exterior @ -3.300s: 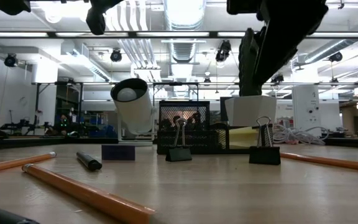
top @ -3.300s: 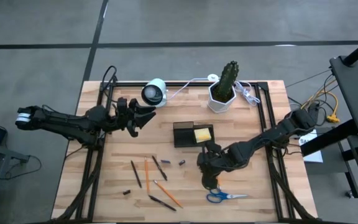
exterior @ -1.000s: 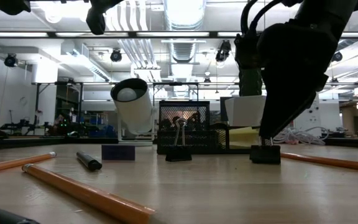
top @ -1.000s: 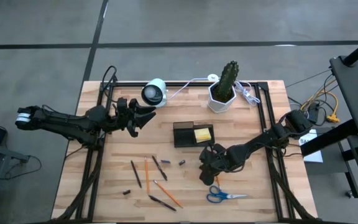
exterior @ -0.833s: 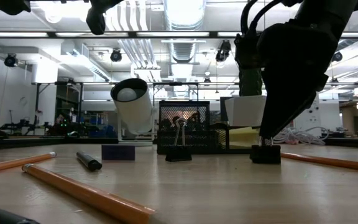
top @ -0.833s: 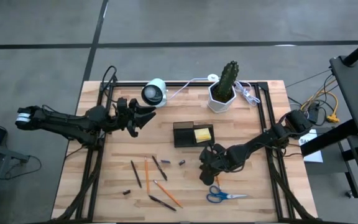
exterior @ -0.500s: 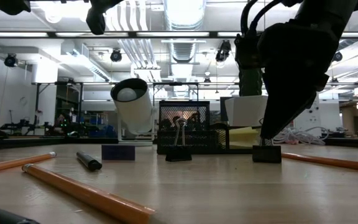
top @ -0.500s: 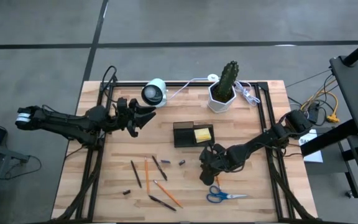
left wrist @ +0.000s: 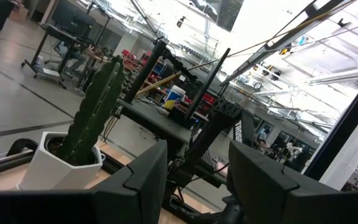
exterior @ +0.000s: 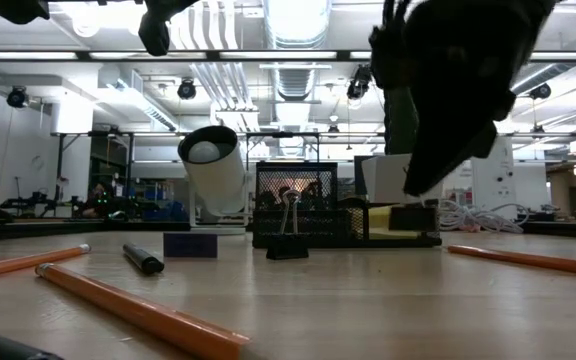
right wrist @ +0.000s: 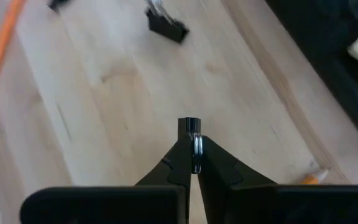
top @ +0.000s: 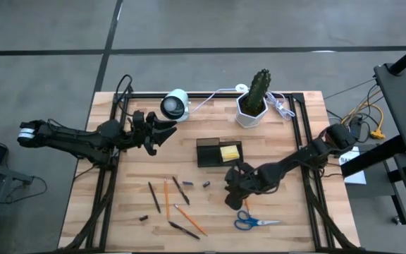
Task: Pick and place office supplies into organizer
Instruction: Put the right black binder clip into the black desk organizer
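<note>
My right gripper (top: 230, 200) hangs over the table's middle right, shut on a small black binder clip (right wrist: 189, 124) that shows just under its tip in the low view (exterior: 414, 217). A second binder clip (exterior: 288, 246) stands on the wood in front of the black mesh organizer (top: 208, 152), which holds a yellow sticky-note pad (top: 231, 152). Orange and dark pencils (top: 166, 200) lie to the near left, and blue-handled scissors (top: 256, 222) lie near the front edge. My left gripper (top: 166, 131) waits open, raised over the far left. My right gripper pinches the binder clip's silver wire handles (right wrist: 197, 145) between the ends of its two fingers. The fingers slant down from the table's right side. The clip's black body sticks out beyond the fingertips and hangs clear of the table.
A white hexagonal pot with a cactus (top: 254, 99) and a white cylinder-shaped lamp or camera (top: 175, 104) stand along the far edge, with white cables (top: 280, 106) beside them. Small dark stubs (top: 187, 183) lie among the pencils. Bare wood lies between the clip and the organizer.
My right gripper has taken hold of the binder clip that stood in front of the organizer and has risen a little. The clip has left the table and now hangs under the fingertips.
</note>
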Robot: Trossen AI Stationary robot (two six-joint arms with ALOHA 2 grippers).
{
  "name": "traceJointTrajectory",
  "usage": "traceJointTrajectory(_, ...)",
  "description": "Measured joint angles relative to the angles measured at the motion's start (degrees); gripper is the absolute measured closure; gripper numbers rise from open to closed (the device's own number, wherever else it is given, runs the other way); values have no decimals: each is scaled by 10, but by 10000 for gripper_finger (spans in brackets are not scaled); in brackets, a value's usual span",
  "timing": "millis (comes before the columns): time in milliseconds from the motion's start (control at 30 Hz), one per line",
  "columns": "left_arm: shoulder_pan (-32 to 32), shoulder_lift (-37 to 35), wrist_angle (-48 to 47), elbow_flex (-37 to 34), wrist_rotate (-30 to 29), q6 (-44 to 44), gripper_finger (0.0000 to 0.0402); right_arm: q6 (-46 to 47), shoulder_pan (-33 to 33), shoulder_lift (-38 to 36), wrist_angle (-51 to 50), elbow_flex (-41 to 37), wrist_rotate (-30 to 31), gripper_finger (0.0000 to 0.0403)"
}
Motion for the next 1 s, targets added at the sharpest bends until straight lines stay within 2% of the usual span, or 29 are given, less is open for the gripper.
traceJointTrajectory(467, 0, 0, 0, 0, 5, -2, 244, -119, -86, 0, -1, 53, 25, 394)
traceJointTrajectory(833, 0, 0, 0, 0, 15, -3, 244, -256, -146, 0, 30, 71, 21, 394)
traceJointTrajectory(1000, 0, 0, 0, 0, 16, -3, 244, -312, -162, 5, 35, 70, 1, 394)
